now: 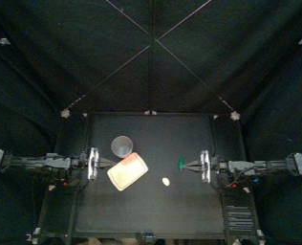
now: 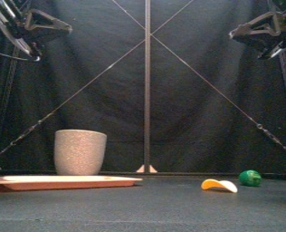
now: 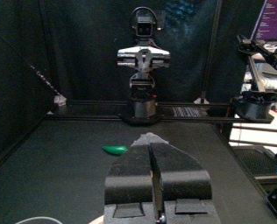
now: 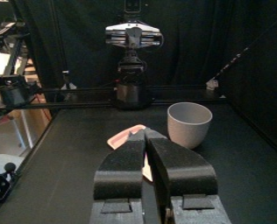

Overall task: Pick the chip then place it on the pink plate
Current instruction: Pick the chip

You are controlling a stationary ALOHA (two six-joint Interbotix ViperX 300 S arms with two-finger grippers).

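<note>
Top view: chip (image 1: 166, 181) lies on the desk (image 1: 180, 129) near the pink plate (image 1: 128, 172), on its right-arm side, untouched — left gripper (image 3: 151, 140) and right gripper (image 4: 145, 133) both pressed closed, empty.

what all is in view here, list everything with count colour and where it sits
chip: one, yellow-orange, on the table right of the pink plate, toward the front
pink plate: one, pink, flat on the table left of centre, nothing on it
grey cup: one, grey speckled, upright just behind the plate
green toy: one, green, small, behind the chip and a little to its right
table: one, black
left gripper: one, black, jaws shut and empty, raised at the table's left side
right gripper: one, black, jaws shut and empty, raised at the table's right side
</note>
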